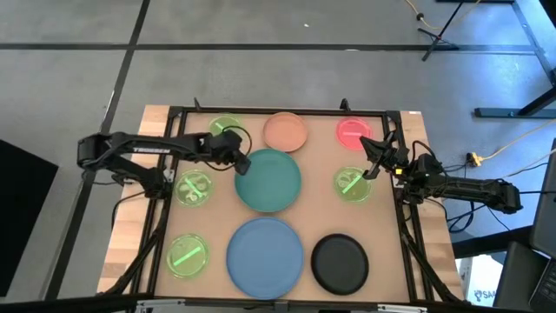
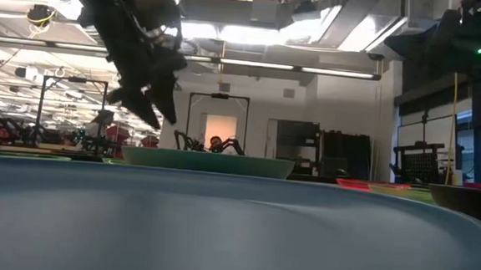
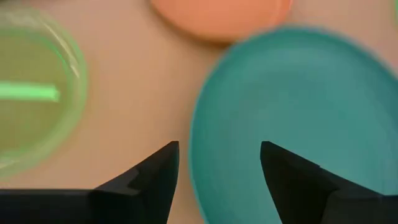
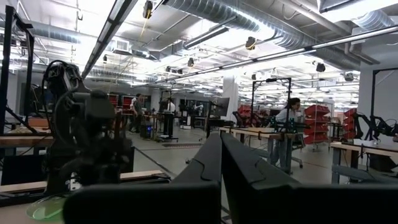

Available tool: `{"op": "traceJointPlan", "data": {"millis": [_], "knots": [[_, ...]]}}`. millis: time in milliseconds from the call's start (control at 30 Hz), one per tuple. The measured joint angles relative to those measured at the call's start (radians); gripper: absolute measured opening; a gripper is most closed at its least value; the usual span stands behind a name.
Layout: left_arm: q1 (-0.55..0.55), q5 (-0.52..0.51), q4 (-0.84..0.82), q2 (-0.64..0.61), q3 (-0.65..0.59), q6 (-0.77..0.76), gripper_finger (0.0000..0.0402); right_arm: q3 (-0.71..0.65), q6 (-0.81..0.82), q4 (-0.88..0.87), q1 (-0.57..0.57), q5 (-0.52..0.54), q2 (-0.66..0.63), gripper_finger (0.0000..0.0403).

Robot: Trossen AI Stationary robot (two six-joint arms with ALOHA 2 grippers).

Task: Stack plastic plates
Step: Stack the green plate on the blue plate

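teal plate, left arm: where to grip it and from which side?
Grip the teal plate at its raised rim on the edge facing the left arm. It lies flat, so only the rim gives purchase. The left gripper is open, hovering right above that edge; probably drop straight down, one finger inside the rim, one outside.

overhead down on table point(image 1: 156, 122), low level, wrists forward
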Motion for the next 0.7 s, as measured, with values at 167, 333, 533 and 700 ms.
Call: {"op": "traceJointPlan", "data": {"millis": [167,333,533,700], "knots": [[0.014,0.02,-0.004,0.083,0.0,-0.01,0.0213,0.0,0.0,0.0,0.0,0.0,0.0,0.0003],[0.015,0.015,-0.015,0.149,0.0,-0.009,0.0213,0.0,-0.003,0.0,0.0,0.001,0.0,0.0003],[0.014,0.047,-0.01,0.202,0.0,-0.005,0.0208,0.0,-0.003,0.005,0.0,0.008,0.0,0.0003],[0.014,0.051,0.004,0.202,-0.001,-0.003,0.0172,0.0,-0.004,0.005,0.0,0.03,0.0,0.0003]]}}
